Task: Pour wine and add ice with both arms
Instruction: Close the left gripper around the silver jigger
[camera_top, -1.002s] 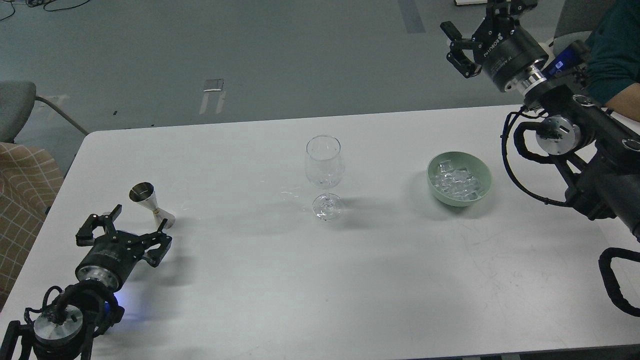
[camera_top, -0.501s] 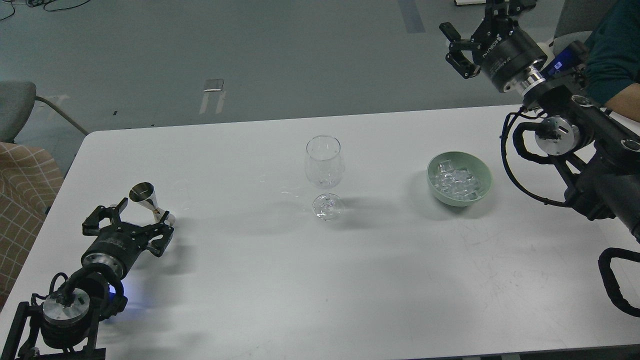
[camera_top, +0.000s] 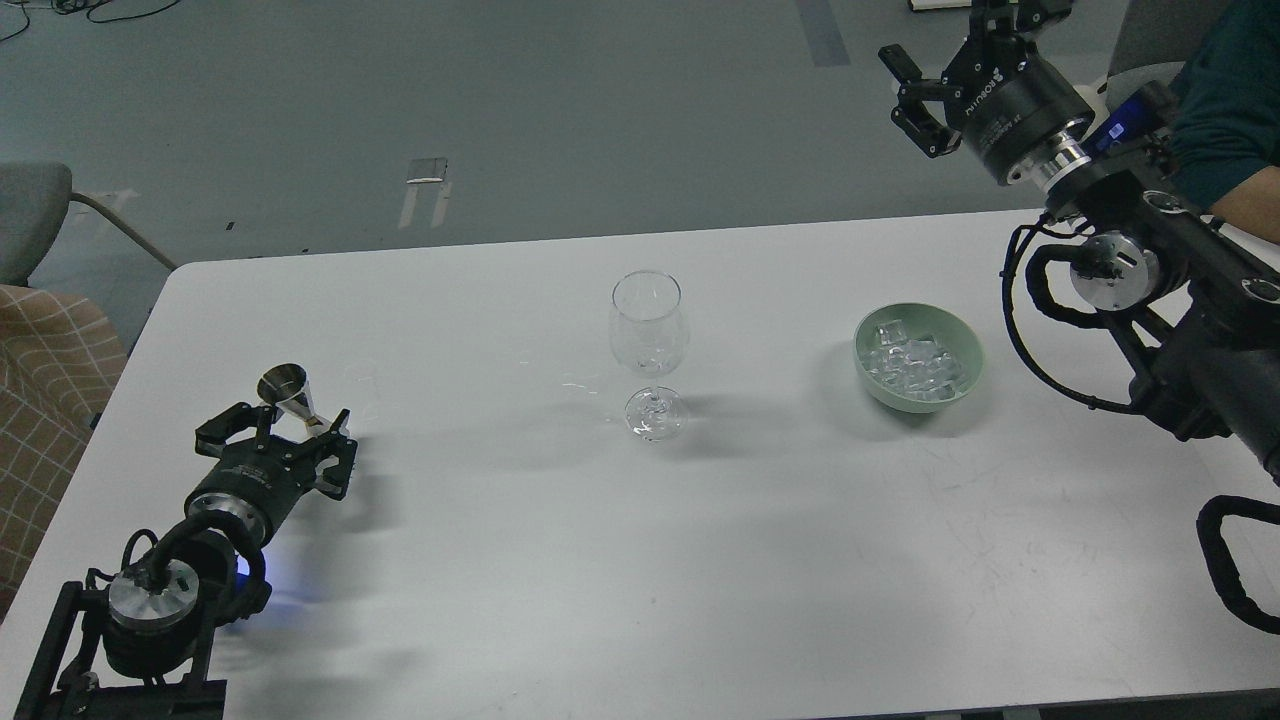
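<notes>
An empty clear wine glass (camera_top: 649, 330) stands upright at the middle of the white table (camera_top: 620, 560). A pale green bowl (camera_top: 966, 372) to its right holds several small clear ice cubes (camera_top: 912, 362). A small steel jigger (camera_top: 292, 397) stands at the left. My left gripper (camera_top: 278, 432) is open, its fingers on either side of the jigger's lower part. My right gripper (camera_top: 945, 70) is open and empty, raised high beyond the table's far right edge, well above the bowl.
A person's arm in a teal sleeve (camera_top: 1228, 100) is at the top right, behind my right arm. A grey chair (camera_top: 35, 215) and a checked cushion (camera_top: 45, 370) stand off the table's left edge.
My left gripper has moved forward and to the right, and its open fingers now straddle the jigger. My right gripper has not moved.
</notes>
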